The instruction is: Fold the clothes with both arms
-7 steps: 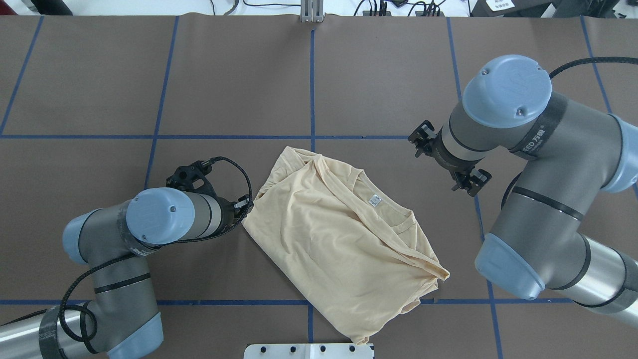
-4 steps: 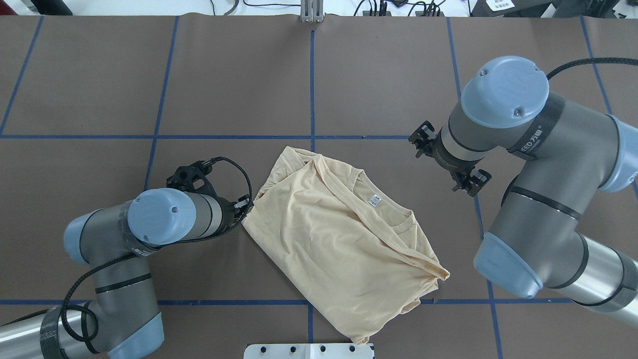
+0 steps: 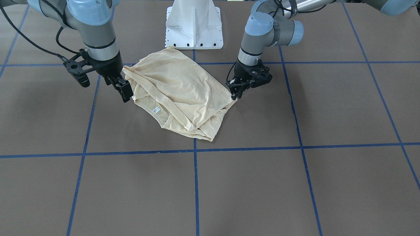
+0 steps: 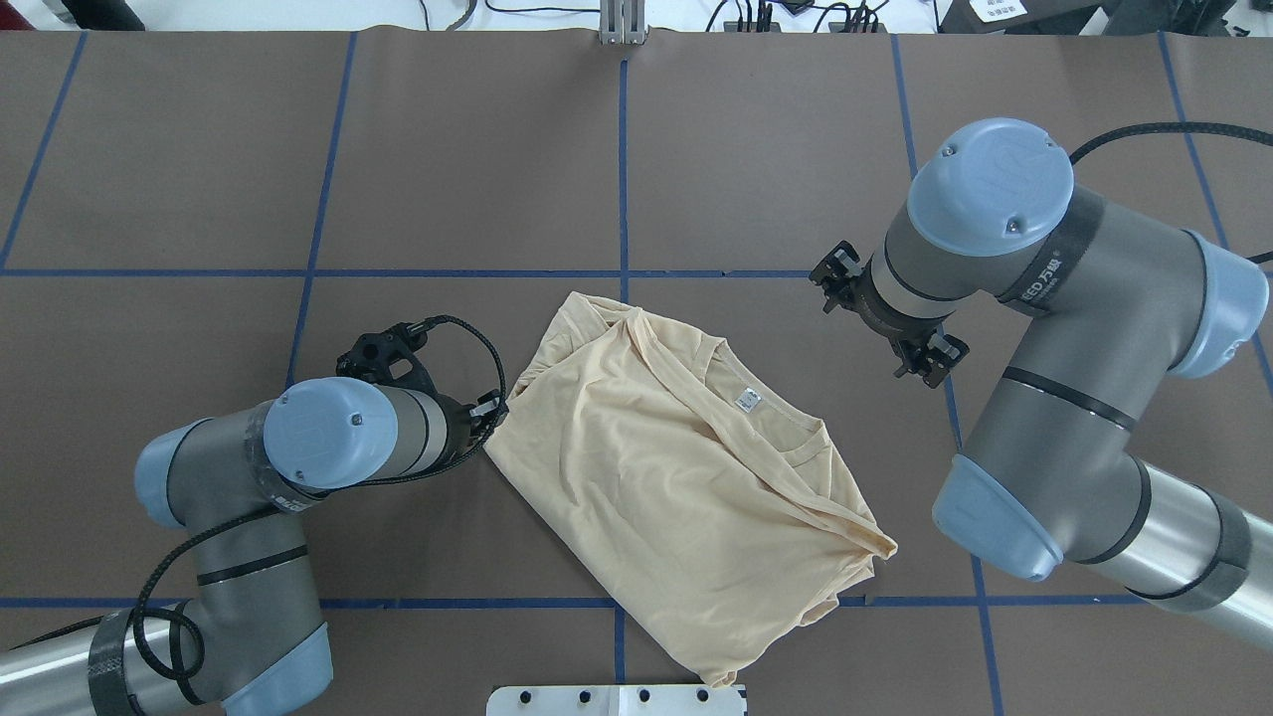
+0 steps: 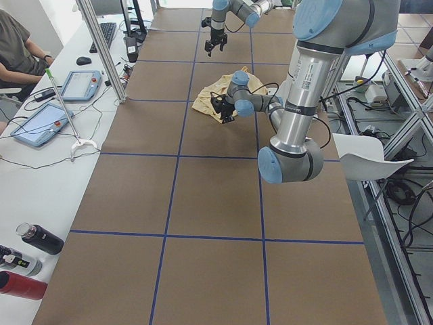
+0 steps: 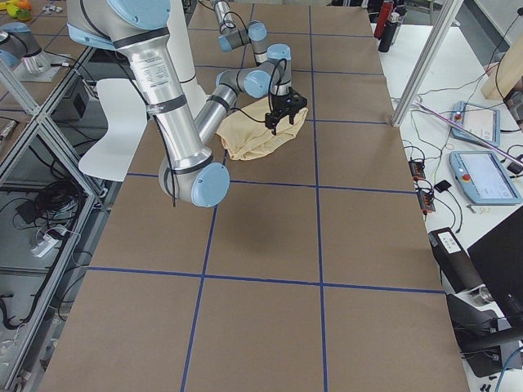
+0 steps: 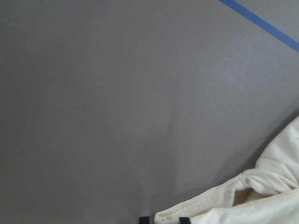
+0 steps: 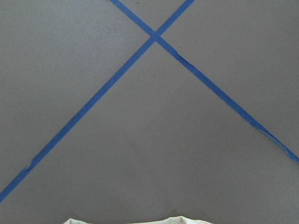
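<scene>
I judge the fold well along. The pale cream-yellow long-sleeved thin T-shirt (image 4: 676, 477) lies on the brown paper-covered surface (image 4: 448, 179), just out from the white pedestal base (image 3: 193, 26), with one corner almost at the pedestal's foot. It is already a compact, rough rectangle. No sleeve trails loose, the neckline and the small white neck label (image 4: 748, 400) face up, and the navy print does not show.

The black two-finger left gripper (image 3: 235, 93) is low, out from the pedestal on my left-arm side, and meets the shirt's side corner. In the left wrist view the fingertips (image 7: 144, 219) sit a narrow gap apart with the cloth's rim between them. I cannot tell whether they pinch it or only straddle it.

The black two-finger right gripper (image 3: 124, 91) hangs out from the pedestal on the opposite side, just beside the collar-end edge. Its wrist view shows only a strip of cloth at the bottom and none of its fingers, but they stand wide open, well above the fabric.

What seems left is tidying. The layers bunch at the corner farthest from the pedestal, the edges do not line up, and one more halving fold may be wanted.
</scene>
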### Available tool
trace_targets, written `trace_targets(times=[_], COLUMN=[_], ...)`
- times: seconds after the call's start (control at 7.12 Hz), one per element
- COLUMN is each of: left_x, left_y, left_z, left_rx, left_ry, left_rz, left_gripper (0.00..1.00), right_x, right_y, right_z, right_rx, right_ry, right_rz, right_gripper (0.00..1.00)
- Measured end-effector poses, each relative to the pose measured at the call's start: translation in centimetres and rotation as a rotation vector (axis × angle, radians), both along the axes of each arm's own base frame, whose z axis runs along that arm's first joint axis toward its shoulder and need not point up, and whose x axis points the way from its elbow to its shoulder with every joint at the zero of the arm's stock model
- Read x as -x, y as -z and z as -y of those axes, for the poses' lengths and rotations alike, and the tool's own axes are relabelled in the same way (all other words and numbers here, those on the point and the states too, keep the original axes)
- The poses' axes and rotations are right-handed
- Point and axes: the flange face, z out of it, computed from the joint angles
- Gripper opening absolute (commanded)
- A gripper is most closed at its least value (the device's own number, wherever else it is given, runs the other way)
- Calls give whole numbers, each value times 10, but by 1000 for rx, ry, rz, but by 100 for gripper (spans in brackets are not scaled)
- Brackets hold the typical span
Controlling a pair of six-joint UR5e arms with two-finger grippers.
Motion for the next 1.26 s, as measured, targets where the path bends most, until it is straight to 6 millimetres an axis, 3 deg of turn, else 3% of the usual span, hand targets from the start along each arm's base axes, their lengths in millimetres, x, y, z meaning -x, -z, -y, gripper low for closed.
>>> trace_targets(times=[0.56,0.84,0.98,1.26], left_x=[-5,-6,-6,-7], left_y=[-1,-2,-3,-2], left_z=[-4,-4,-4,-4], left_rx=[2,3,4,5], left_ry=[-9,-10,-9,-8], left_rz=[3,5,6,4], left_gripper=[30,17,0,0], right_x=[3,3,4,4], right_y=[-6,-6,-6,-7], right_z=[3,4,4,4], right_rx=[6,7,7,8], right_ry=[0,0,0,1], right_rz=[-6,-8,-8,-10], right_gripper=[100,100,100,100])
